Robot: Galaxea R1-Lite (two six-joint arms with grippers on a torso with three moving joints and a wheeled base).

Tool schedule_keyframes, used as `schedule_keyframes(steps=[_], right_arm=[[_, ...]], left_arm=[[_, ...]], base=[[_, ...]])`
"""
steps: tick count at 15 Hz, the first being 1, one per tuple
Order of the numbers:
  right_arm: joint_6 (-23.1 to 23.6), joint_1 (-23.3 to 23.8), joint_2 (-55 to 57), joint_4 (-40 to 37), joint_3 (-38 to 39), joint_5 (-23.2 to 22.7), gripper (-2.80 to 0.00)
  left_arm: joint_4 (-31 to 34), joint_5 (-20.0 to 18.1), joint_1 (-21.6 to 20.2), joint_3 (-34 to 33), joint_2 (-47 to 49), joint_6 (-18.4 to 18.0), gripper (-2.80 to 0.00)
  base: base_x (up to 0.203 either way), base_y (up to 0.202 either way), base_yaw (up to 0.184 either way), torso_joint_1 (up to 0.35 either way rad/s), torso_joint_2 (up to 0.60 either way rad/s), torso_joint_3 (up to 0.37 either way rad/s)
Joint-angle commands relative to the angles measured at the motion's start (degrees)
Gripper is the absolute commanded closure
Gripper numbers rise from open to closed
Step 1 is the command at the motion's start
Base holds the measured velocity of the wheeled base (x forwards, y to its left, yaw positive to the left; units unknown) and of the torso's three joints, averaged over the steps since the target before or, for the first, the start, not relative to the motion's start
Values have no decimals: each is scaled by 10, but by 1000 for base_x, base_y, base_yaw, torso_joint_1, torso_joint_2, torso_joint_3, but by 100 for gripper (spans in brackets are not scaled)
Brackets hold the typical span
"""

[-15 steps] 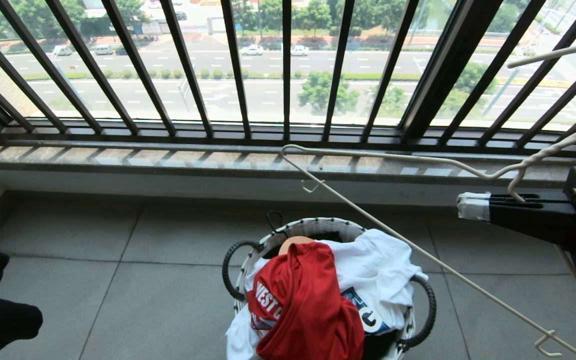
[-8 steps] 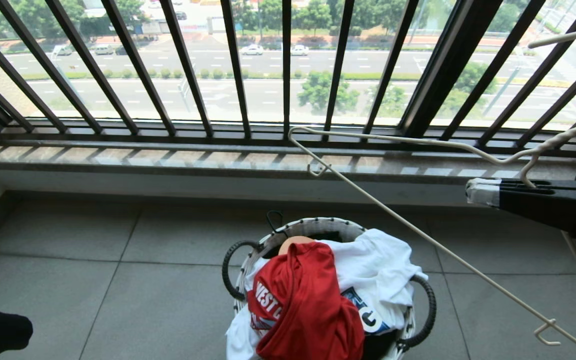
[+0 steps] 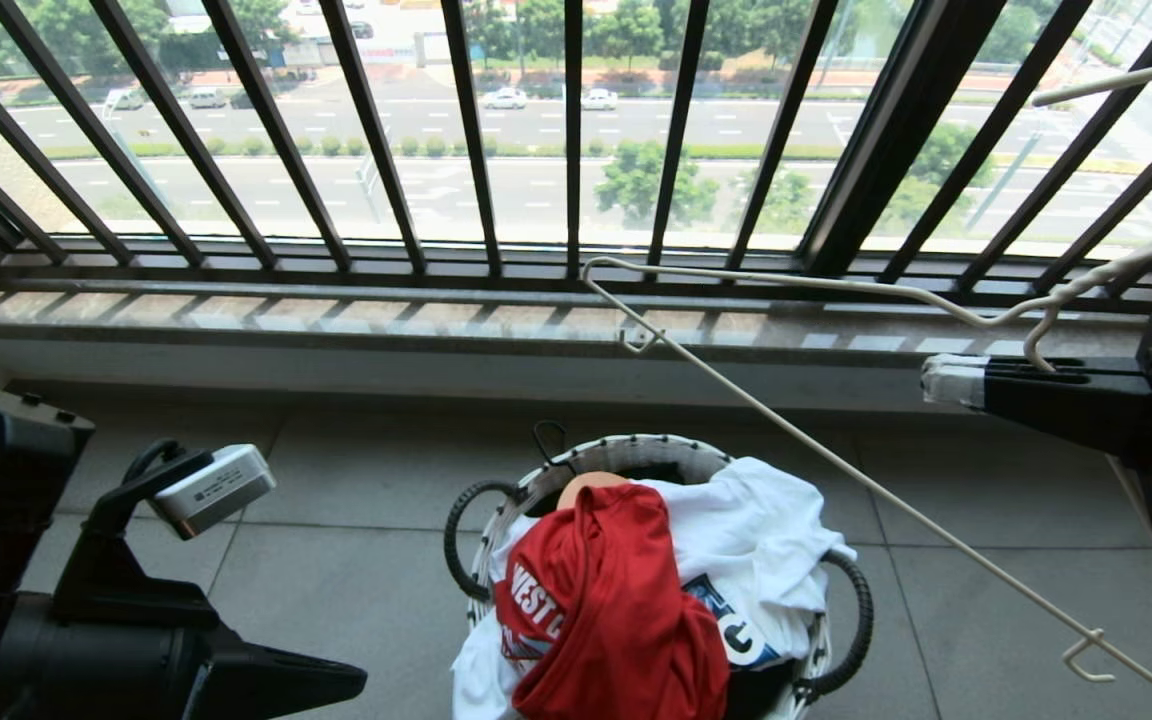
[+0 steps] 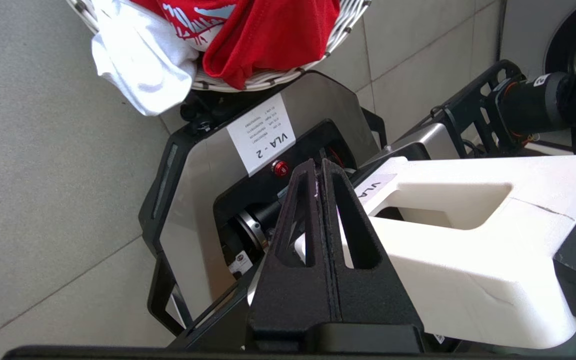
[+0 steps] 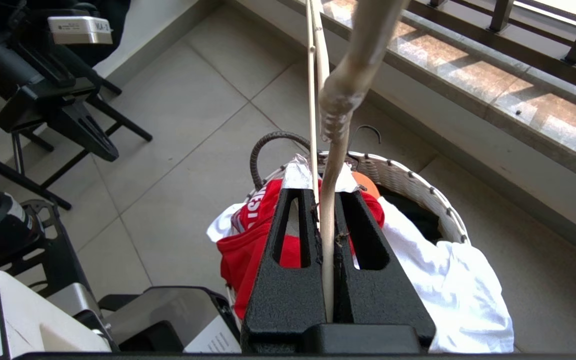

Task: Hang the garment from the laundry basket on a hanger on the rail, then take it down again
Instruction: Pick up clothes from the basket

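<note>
On the tiled floor below the window ledge, the garment (image 3: pixel 616 610) lies heaped in the laundry basket (image 3: pixel 636 455). Above it the hanger (image 3: pixel 836 470) is clamped by the right end effector (image 3: pixel 946 385), ready for dressing; the left end effector (image 4: pixel 320 170) is clenched empty.

Right claw (image 3: pixel 946 382) holds the hanger (image 3: pixel 866 500) above the laundry basket (image 3: pixel 626 455).
The garment (image 3: pixel 616 610) lies in the basket; left claw (image 3: pixel 336 685) low beside it.

A white label (image 4: pixel 267 134) on the robot base (image 4: pixel 203 170) reads "VLA - 2"; the red garment (image 3: pixel 606 610) shows "WEST".
</note>
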State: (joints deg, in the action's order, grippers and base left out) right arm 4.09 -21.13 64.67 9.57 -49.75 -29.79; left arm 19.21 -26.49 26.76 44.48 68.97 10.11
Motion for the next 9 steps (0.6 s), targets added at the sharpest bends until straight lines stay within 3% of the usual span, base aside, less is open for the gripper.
schedule_keyframes(steps=[1,4,5,9], right_arm=[[0,7,11,12,2,-1,0],[0,27,17,16,0,-2,0],[0,28,17,16,0,-2,0],[0,29,16,17,-1,-3,0]], left_arm=[[-28,-2,87,24,155,26,0],[-80,5,119,30,244,35,0],[-103,7,122,31,259,35,-280],[-156,58,123,33,316,26,-280]], base=[[0,0,0,0,0,0],[0,0,0,0,0,0],[0,0,0,0,0,0],[0,0,0,0,0,0]])
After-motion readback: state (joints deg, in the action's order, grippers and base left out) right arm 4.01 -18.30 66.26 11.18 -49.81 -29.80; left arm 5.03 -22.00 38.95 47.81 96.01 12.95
